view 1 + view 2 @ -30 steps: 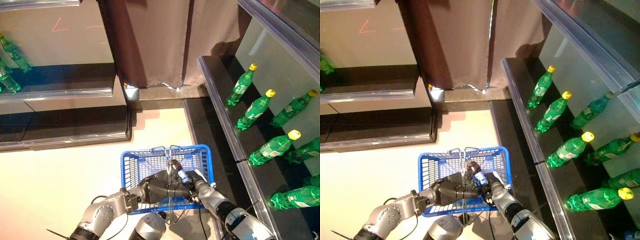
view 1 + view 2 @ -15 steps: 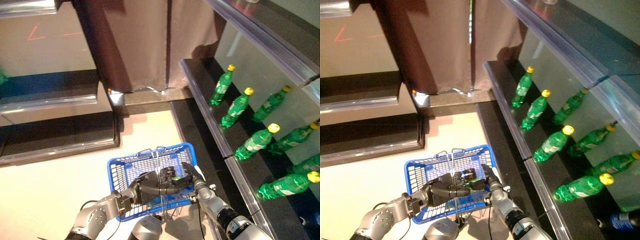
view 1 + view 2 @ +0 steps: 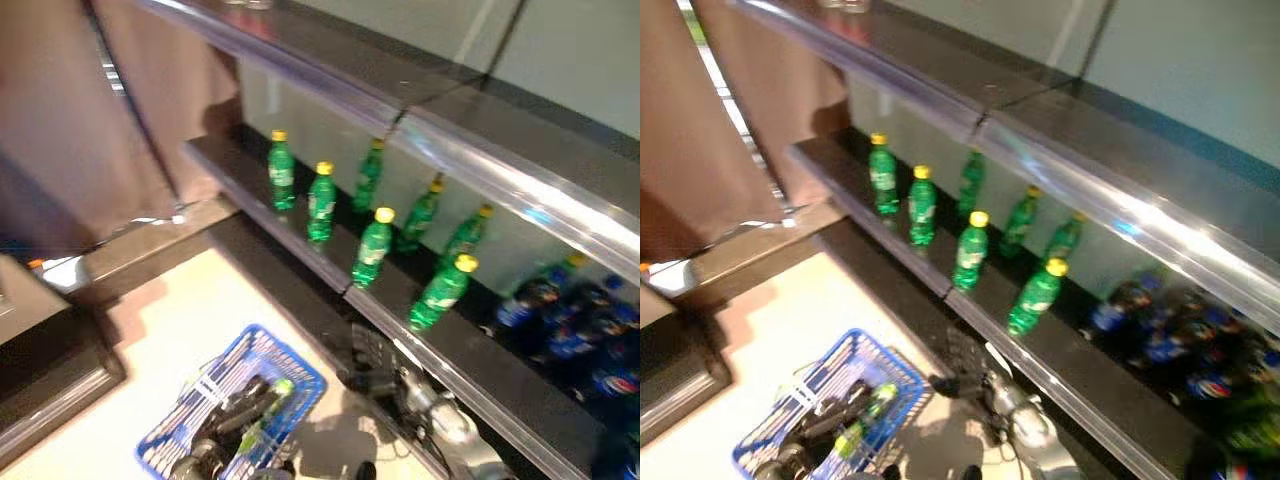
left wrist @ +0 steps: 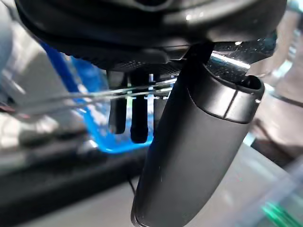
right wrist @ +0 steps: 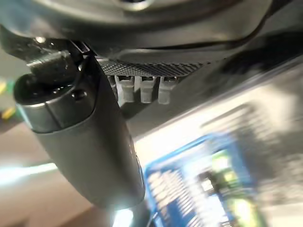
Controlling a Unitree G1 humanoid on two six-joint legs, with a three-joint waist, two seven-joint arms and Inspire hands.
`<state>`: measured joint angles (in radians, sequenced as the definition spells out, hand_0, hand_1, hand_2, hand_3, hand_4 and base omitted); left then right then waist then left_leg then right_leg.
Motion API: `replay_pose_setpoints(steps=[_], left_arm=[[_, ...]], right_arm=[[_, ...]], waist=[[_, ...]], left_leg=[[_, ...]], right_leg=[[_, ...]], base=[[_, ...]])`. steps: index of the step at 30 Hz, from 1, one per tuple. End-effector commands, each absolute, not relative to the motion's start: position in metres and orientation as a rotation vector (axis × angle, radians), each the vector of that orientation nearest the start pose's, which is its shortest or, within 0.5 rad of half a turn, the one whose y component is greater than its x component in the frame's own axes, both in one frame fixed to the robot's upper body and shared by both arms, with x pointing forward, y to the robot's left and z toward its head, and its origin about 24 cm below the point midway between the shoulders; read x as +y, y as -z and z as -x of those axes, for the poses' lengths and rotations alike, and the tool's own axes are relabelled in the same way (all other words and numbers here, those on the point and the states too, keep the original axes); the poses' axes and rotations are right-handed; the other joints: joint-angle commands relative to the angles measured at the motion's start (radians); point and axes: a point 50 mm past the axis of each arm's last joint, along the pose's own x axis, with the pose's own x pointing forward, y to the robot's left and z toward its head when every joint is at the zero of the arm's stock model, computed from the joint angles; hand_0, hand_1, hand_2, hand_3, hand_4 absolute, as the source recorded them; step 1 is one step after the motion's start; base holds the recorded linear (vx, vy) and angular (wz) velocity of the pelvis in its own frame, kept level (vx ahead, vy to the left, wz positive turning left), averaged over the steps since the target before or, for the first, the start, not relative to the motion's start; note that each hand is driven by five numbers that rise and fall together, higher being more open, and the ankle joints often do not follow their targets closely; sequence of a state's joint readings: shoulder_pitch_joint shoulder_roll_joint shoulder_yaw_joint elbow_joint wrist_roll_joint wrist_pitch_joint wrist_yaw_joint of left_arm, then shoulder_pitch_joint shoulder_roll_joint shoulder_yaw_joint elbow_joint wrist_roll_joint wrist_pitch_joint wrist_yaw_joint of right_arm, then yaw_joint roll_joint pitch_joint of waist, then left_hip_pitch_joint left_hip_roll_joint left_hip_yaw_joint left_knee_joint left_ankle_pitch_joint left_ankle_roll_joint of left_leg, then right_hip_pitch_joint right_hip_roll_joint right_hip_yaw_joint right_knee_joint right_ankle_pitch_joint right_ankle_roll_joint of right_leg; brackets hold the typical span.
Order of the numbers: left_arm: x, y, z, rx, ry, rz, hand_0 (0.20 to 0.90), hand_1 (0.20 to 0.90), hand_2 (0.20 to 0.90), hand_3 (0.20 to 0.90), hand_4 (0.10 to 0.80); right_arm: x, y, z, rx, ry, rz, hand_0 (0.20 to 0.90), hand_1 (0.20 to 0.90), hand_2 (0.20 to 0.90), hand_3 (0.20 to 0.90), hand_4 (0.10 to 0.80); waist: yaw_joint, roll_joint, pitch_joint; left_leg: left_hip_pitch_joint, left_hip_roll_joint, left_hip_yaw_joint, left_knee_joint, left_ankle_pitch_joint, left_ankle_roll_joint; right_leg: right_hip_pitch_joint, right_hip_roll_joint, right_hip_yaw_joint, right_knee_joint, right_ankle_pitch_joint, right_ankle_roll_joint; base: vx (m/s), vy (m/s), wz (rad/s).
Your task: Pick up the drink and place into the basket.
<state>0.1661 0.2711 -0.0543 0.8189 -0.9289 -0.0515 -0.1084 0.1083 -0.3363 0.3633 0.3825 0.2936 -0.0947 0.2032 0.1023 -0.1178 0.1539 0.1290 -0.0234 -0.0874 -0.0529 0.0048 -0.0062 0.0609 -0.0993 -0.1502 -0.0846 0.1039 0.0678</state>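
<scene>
Dark shelves (image 3: pixel 330 270) along the robot's right carry rows of green bottles (image 3: pixel 373 245) with yellow caps. A dark bottle with a blue label, the drink (image 3: pixel 262 421), already lies inside the blue basket (image 3: pixel 300 372) on the floor. It looks light, stiff and smooth, likely slippery; its body is the best place to hold. The left hand (image 4: pixel 137 113) has its fingers curled round the wire handles (image 4: pixel 71 97). The right hand (image 3: pixel 366 362) hangs between basket and shelf, fingers apart and empty.

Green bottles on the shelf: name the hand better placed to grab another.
Right. The right hand hangs empty beside the shelf of green bottles; the left hand holds the blue basket by its handles.
</scene>
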Motion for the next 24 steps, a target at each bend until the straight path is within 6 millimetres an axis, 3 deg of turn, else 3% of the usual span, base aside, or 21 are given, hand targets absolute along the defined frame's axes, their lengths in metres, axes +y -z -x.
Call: replay_pose_setpoints(steps=[1, 3, 10, 24], left_arm=[[0.256, 0.068, -0.191, 0.221, -0.359, 0.574, 0.3, 0.3, 0.3, 0.2, 0.1], [0.261, 0.081, -0.183, 0.27, -0.461, 0.617, 0.3, 0.3, 0.3, 0.2, 0.1], [0.257, 0.101, -0.165, 0.325, -0.629, 0.744, 0.3, 0.3, 0.3, 0.2, 0.1], [0.259, 0.105, -0.157, 0.281, -0.738, 0.865, 0.3, 0.3, 0.3, 0.2, 0.1]], right_arm=[[-0.153, 0.035, -0.207, 0.275, -0.472, -0.099, 0.9, 0.9, 0.9, 0.9, 0.8], [-0.16, 0.033, -0.205, 0.235, -0.411, -0.162, 0.9, 0.9, 0.9, 0.9, 0.8], [-0.17, 0.025, -0.202, 0.139, -0.328, -0.168, 0.9, 0.9, 0.9, 0.9, 0.8], [-0.177, 0.019, -0.208, 0.114, -0.289, -0.112, 0.9, 0.9, 0.9, 0.9, 0.8]], waist=[[-0.022, 0.065, -0.069], [-0.069, 0.067, -0.078], [-0.126, 0.071, -0.091], [-0.131, 0.075, -0.105]], left_leg=[[-0.017, -0.085, 0.076, 0.021, -0.022, 0.044], [-0.016, -0.079, 0.111, 0.015, -0.026, 0.042], [-0.013, -0.072, 0.159, 0.024, -0.042, 0.041], [-0.016, -0.062, 0.157, 0.047, -0.054, 0.033]], right_leg=[[0.025, 0.064, 0.047, 0.029, -0.044, 0.012], [0.016, 0.079, 0.079, 0.027, -0.045, 0.007], [0.012, 0.098, 0.118, 0.023, -0.051, -0.003], [0.019, 0.103, 0.12, 0.031, -0.066, -0.011]], base=[[-0.066, -0.083, -0.45], [-0.051, -0.08, -0.37], [-0.018, -0.053, -0.3], [0.009, -0.037, -0.09]])
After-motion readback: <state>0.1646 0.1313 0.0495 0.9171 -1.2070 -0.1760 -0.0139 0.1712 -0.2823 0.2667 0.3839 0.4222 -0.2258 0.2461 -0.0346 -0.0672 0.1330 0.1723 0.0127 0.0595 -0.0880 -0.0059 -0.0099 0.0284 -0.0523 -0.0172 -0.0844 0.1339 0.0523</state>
